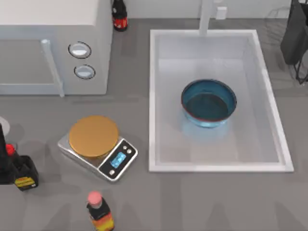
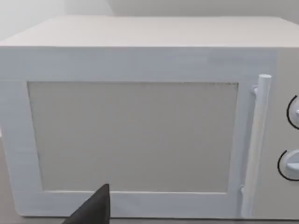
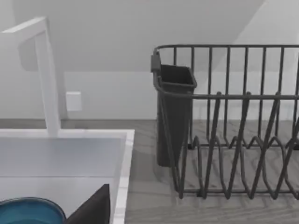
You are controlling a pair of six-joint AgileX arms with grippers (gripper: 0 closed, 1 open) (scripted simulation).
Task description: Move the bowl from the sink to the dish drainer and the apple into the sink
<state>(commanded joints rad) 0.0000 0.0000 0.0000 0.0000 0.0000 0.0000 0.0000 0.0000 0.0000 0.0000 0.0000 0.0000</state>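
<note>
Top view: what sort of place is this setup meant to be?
Most likely a rendered kitchen counter: a white sink with a faucet holds a blue bowl, a microwave stands to its left, and a wire dish drainer sits beside the sink.

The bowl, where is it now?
In the top view, the bowl sits inside the sink on the table's right side, near the sink's middle.

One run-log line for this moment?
bowl: in sink | dish drainer: no dishes | left arm: parked left | right arm: parked right
</note>
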